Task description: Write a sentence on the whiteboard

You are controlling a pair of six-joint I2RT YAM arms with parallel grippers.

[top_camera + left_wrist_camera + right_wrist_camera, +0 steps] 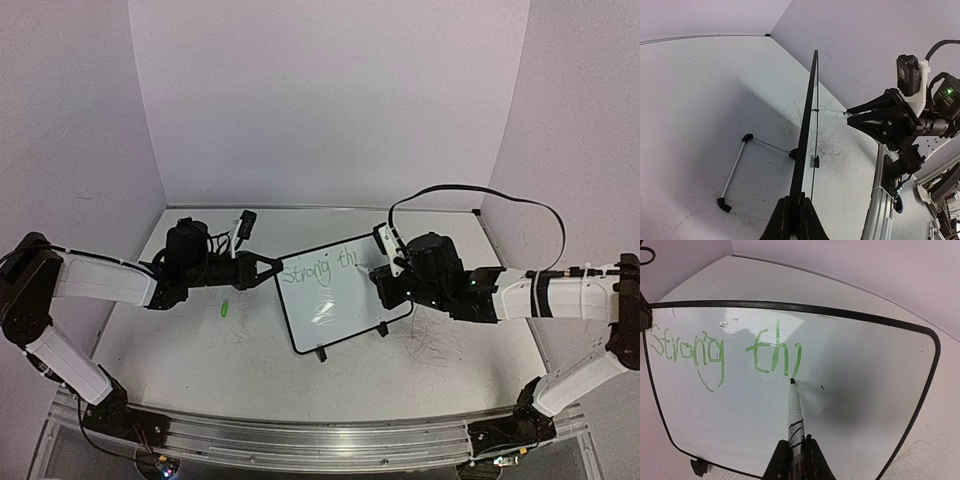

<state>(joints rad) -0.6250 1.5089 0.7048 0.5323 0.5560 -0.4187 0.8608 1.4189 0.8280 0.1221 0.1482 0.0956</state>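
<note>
R gripper (792,450) pinching 1 marker (794,412) on 1 whiteboard (855,405), 2 green words (725,350), L gripper (796,207) pinching edge

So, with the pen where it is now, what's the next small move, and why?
Probably carry the marker tip rightward to finish the letter after "th". The green writing reads only "Strong th" plus one stroke, the tip sits at that stroke's foot, and the left gripper steadies the whiteboard.

The whiteboard (865,400) looks smooth and glossy — the table (180,345) beneath it matt white, scuffed and scribbled.
</note>
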